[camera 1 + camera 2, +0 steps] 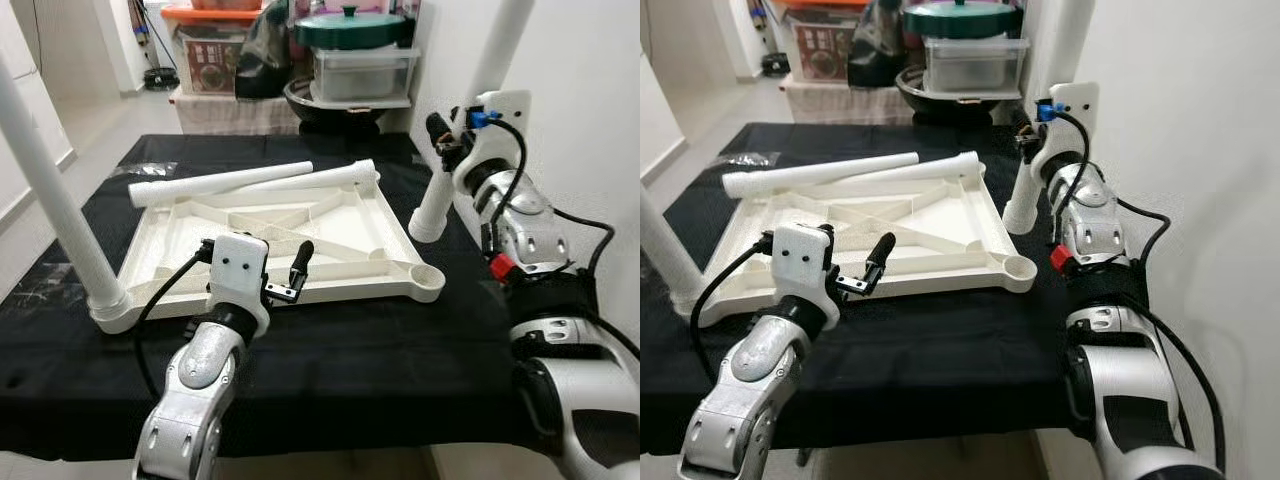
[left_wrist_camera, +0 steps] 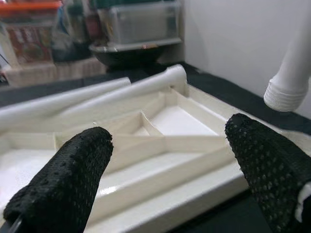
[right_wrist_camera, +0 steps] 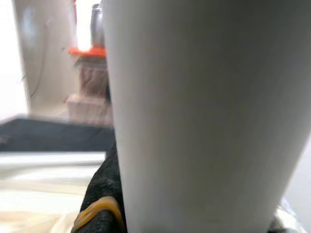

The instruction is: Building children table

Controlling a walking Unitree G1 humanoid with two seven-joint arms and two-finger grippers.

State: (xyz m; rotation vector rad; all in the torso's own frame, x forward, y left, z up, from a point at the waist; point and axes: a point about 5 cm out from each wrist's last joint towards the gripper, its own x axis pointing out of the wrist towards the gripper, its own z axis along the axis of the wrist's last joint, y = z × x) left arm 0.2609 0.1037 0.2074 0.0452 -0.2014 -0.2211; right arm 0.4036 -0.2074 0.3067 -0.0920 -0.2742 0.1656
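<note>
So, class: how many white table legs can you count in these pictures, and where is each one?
4. One leg stands in the tabletop's near-left corner, one leg is held by the right gripper, and two lie across the far edge: one, the other.

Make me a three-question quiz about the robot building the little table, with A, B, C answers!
1. Where do the two loose legs lie?
A. across the far edge of the upside-down tabletop
B. on the floor
C. inside the plastic box

2. What colour is the cloth under the tabletop?
A. red
B. black
C. yellow

3. What is the left claw doing?
A. squeezing a leg
B. holding a lid
C. open, holding nothing

Answers: 1 A, both white tubes rest along the tabletop's back rim. 2 B, the cloth is black. 3 C, the left wrist view shows its fingers spread apart with nothing between them.
</note>
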